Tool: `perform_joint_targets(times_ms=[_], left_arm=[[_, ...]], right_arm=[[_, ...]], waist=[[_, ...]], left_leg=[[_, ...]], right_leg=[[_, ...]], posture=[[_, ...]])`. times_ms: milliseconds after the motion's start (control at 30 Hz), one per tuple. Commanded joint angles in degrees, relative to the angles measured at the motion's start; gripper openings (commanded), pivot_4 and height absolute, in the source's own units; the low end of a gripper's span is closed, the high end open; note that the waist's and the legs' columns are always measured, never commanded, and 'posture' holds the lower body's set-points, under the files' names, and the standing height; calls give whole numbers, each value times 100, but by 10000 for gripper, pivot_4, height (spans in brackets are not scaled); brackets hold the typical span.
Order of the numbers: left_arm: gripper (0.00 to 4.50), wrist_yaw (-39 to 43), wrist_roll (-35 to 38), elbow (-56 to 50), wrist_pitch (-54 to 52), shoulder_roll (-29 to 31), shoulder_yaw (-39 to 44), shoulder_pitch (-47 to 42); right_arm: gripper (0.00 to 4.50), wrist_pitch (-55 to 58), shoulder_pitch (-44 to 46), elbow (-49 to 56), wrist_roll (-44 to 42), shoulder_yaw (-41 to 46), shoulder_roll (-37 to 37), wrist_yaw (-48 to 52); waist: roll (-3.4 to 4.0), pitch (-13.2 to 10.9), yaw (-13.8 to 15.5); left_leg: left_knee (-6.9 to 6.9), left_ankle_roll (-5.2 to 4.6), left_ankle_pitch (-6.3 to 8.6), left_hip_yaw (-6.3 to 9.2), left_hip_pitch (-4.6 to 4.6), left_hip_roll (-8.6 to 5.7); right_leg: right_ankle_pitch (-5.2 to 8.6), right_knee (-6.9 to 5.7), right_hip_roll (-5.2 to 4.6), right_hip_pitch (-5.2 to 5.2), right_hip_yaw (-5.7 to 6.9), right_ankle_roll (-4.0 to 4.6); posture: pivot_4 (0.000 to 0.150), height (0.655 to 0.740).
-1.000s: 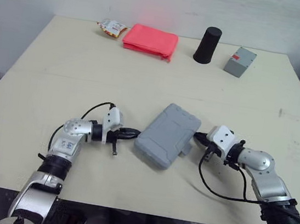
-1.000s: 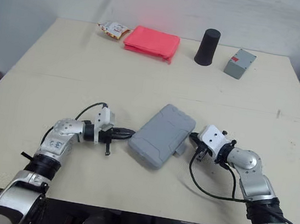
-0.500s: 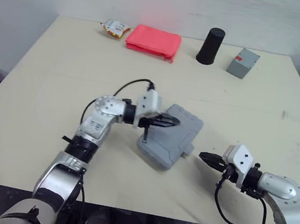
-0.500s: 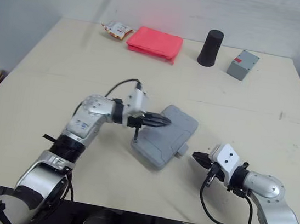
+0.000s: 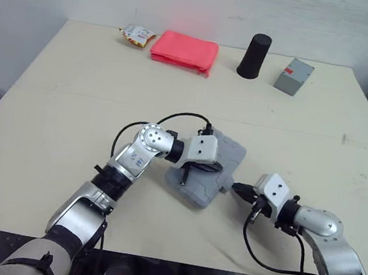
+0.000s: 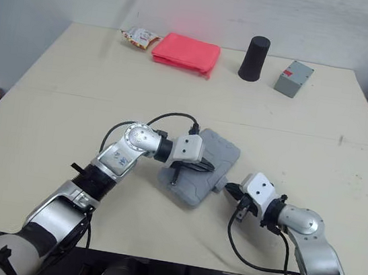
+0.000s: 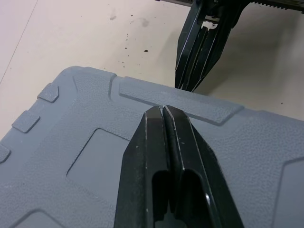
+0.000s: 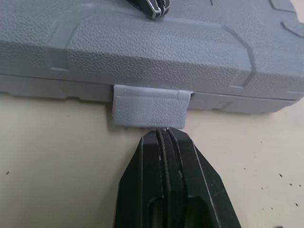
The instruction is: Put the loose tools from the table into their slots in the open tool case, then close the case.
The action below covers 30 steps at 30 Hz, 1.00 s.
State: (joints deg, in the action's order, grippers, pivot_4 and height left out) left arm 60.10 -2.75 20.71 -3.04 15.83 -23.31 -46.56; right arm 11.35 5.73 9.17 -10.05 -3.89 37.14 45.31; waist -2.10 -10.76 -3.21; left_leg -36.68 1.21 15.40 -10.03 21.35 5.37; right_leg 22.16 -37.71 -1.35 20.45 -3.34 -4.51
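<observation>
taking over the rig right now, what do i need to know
Left gripper: shut, tips over the lid of the grey plastic tool case, near its front edge; contact unclear.
Right gripper: shut, tips at the grey latch tab on the case's front edge.
Case lies on the beige table, lid side up.
Done: lid closed.
Left: the latch tab sticks out and looks unfastened; probably press it home while the left gripper steadies the lid.
</observation>
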Motion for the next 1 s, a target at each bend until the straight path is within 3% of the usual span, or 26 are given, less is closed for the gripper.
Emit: perform_joint_targets(times_ms=[33, 233, 400, 600, 1000], left_arm=[[490, 73, -349, 322, -297, 175, -320, 364], [490, 17, -322, 356, -375, 170, -288, 417], [490, -9, -303, 402, -395, 172, -240, 414], [490, 7, -295, 462, -389, 137, -238, 432], [490, 74, -314, 502, -388, 130, -279, 461]], right_arm=[[0, -86, 129, -124, 66, -79, -172, -47], [0, -97, 448, -193, 280, -278, -347, -51], [0, 525, -59, 584, 193, -27, 428, 343], [0, 839, -59, 1025, -69, 294, 681, 406], [0, 605, 569, 50, 102, -270, 43, 355]], waist=[[-7, 8, -7], [-41, 68, -55], [-35, 88, 20], [-41, 95, 23], [-44, 98, 19]], left_leg=[[0, 0, 0, 0, -3, 0], [2, 1, 1, -1, -18, 6], [26, 1, 2, 1, -14, 0], [29, -11, 8, 2, -16, -4], [34, -14, 10, 2, -15, -7]], right_leg=[[0, 0, 0, -3, 0, 0], [-6, 0, 2, -15, 2, 11], [-5, 15, -4, -11, 2, 12], [-7, 18, -10, -15, 3, 12], [-7, 25, -12, -16, 4, 12]], posture=[[1500, 7400], [1500, 7400], [1500, 7400], [1500, 7400], [1500, 7400]])
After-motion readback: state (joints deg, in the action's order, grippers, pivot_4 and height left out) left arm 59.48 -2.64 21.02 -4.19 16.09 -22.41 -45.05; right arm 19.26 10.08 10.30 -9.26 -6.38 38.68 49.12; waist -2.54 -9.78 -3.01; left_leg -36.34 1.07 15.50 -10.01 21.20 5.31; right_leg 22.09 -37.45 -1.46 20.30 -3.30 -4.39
